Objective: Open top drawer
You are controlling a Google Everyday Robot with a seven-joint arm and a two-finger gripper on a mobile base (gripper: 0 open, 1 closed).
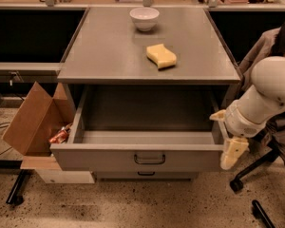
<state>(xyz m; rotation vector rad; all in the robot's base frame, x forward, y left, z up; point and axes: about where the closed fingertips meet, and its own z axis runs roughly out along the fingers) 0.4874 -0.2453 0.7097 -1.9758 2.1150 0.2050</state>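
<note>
Showing wide grey metal top drawer (99, 158) standing well out from under grey metal desk (109, 56), deep box exposed, small black loop handle (149, 159) centred on flat front. Entering from right: white robot arm (270, 87), bulky upper link high, wrist angled down and leftward toward drawer's front right corner. Ending in cream-coloured two-finger gripper (226, 133) just beside that corner, jaws spread wide, one finger (218, 114) level with drawer's right side wall, the other (233, 152) hanging outside the front's right end; contact with drawer not discernible. Resting on desk: white ceramic bowl (144, 18) at rear, yellow sponge (161, 56) nearer front. Standing left of drawer: open brown cardboard box (31, 120).
</note>
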